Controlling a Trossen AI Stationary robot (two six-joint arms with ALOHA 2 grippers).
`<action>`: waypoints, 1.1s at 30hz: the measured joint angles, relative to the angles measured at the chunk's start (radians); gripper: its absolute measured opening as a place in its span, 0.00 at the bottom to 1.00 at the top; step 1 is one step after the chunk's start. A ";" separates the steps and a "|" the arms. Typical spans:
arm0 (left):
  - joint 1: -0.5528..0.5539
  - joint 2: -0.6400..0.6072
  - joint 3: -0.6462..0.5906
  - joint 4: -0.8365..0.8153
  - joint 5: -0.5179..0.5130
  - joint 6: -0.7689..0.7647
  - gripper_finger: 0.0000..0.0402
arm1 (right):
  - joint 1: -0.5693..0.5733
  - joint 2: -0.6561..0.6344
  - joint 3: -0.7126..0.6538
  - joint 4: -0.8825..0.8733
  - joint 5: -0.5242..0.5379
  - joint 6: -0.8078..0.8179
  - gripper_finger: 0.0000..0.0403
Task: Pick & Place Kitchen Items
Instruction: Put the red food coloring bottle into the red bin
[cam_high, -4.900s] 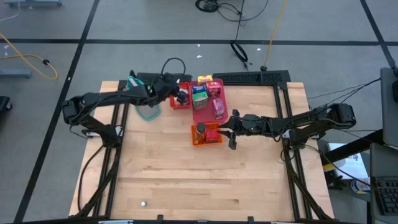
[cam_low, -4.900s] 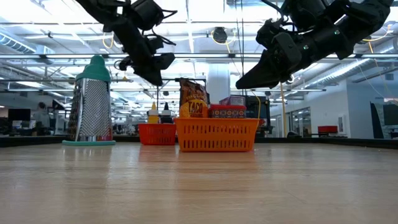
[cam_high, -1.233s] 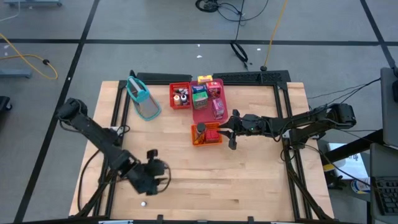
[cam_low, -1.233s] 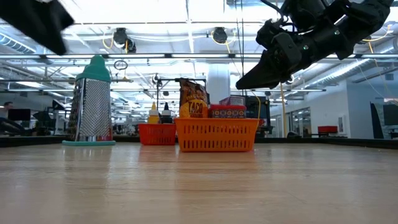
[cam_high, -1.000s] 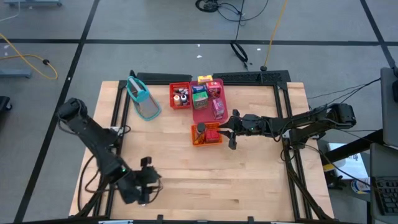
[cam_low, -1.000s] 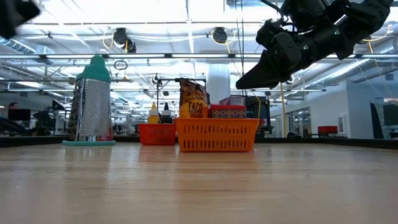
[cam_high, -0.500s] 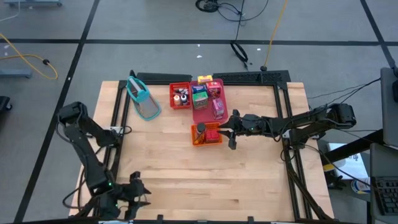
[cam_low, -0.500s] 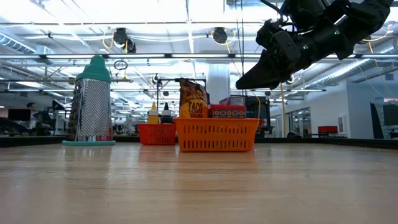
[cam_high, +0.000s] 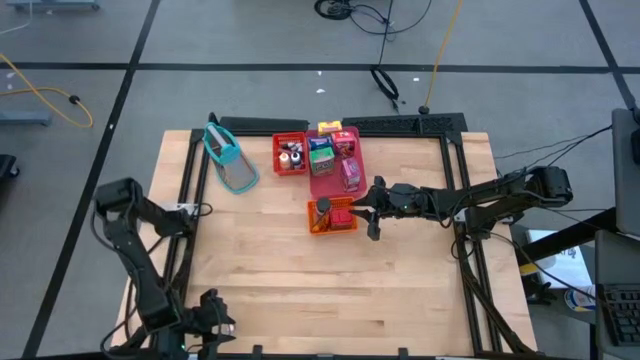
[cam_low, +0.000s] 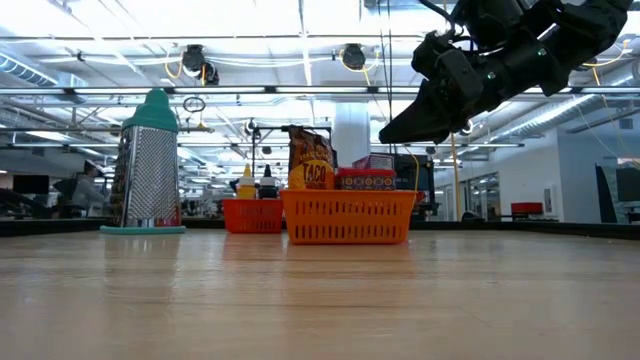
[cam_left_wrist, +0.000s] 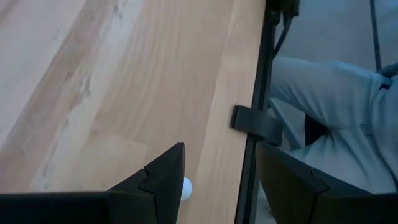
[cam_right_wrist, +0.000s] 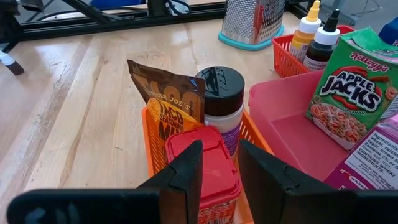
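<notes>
The kitchen items stand in three trays at the table's far middle. The orange tray (cam_high: 312, 222) holds a taco packet (cam_right_wrist: 163, 93), a dark-lidded jar (cam_right_wrist: 219, 93) and a red-lidded tub (cam_right_wrist: 205, 155). The pink tray (cam_high: 330, 182) holds small boxes, among them an Apple Jacks box (cam_right_wrist: 354, 87). The red tray (cam_high: 278, 160) holds tiny bottles (cam_right_wrist: 308, 31). My right gripper (cam_high: 360, 207) hovers open just right of and above the orange tray, with the red lid below its fingers (cam_right_wrist: 186, 168). My left gripper (cam_high: 215, 318) hangs open over the near left edge, beside a small white round thing (cam_left_wrist: 186, 188).
A teal-topped metal grater (cam_high: 230, 160) stands at the far left. A black frame rail (cam_left_wrist: 255, 124) runs along the table's near edge, and a person in light clothing (cam_left_wrist: 342, 112) sits just beyond it. Bare wood fills the table's middle and near right.
My left gripper has swung toward the table's near left corner, sinking and rolling about its own line as it went. Its fingers have opened wider. My right gripper has stayed still over the orange tray.
</notes>
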 joint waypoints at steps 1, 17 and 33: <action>-0.002 0.006 0.000 0.000 0.000 -0.018 0.49 | 0.000 0.000 0.000 0.000 0.000 0.000 0.23; -0.007 0.096 0.000 -0.003 0.094 -0.188 0.49 | 0.000 0.000 0.000 0.000 0.000 0.000 0.23; -0.005 0.096 0.000 -0.026 0.125 -0.229 0.49 | 0.000 0.000 0.000 -0.001 0.000 0.000 0.23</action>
